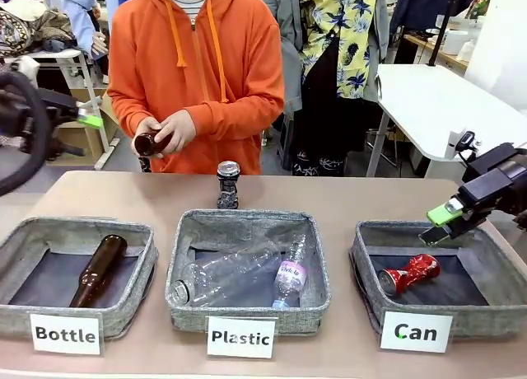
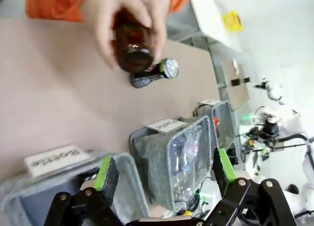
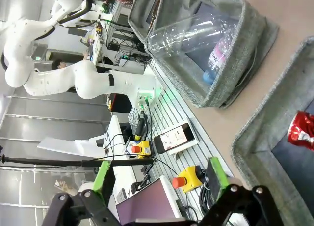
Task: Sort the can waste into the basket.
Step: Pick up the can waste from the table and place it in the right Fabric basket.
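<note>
A black crushed can (image 1: 228,185) with a silver top stands upright on the table, just behind the middle basket; the left wrist view has it as the black can (image 2: 154,73) under the person's hand. A red crushed can (image 1: 412,273) lies inside the basket labelled "Can" (image 1: 366,251); the red can (image 3: 303,130) also shows at the edge of the right wrist view. My right gripper (image 1: 440,224) hovers open over that basket's far right side, its fingers (image 3: 216,173) empty. Raised at the far left, my left gripper (image 1: 82,114) is open, its pads (image 2: 103,173) holding nothing.
A person in an orange hoodie holds a brown bottle (image 1: 151,143) in both hands behind the table. The "Bottle" basket (image 1: 16,247) holds a brown bottle (image 1: 99,269). The "Plastic" basket (image 1: 185,231) holds clear plastic bottles (image 1: 235,273).
</note>
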